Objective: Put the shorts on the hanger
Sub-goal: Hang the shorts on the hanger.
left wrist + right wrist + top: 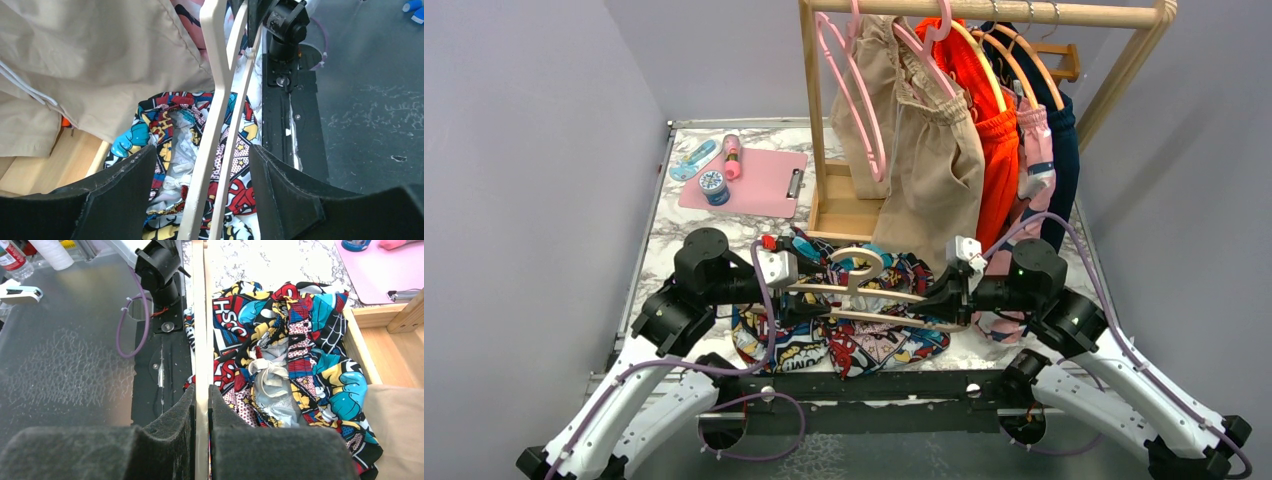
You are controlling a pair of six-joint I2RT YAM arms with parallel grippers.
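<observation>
Shorts (300, 350): comic print; one panel near the hanger bar carries big block letters that look like "HSC", the rest of the lettering is too creased to read; white drawstring (265, 372) knotted at the waistband opening. No brand tag is readable on the shorts or the hanger (864, 292). The bottle label at the top left corner of the right wrist view is too small to read.

Shorts lie crumpled on the marble table (664, 240), at its near edge, between the two arms and just in front of the wooden rack (811, 120); beige shorts (934, 160) hang off the rack behind them. A pink clipboard (754, 180) sits at the far left, well apart.

Hanger lies crosswise over the shorts, hook pointing away toward the rack; whether its bars touch the fabric I cannot tell.

Right end effector (202, 390): closed, pinching a thin hanger bar at the hanger's right end; the bar runs straight out between the pads; shorts just beside it on the rack side, below the bar.

Left end effector (201, 155): open, fingers (125, 195) spread wide on either side of the hanger's left end; both bars pass through the gap with clear space to each pad; shorts directly beneath, waistband opening showing between the fingers.
</observation>
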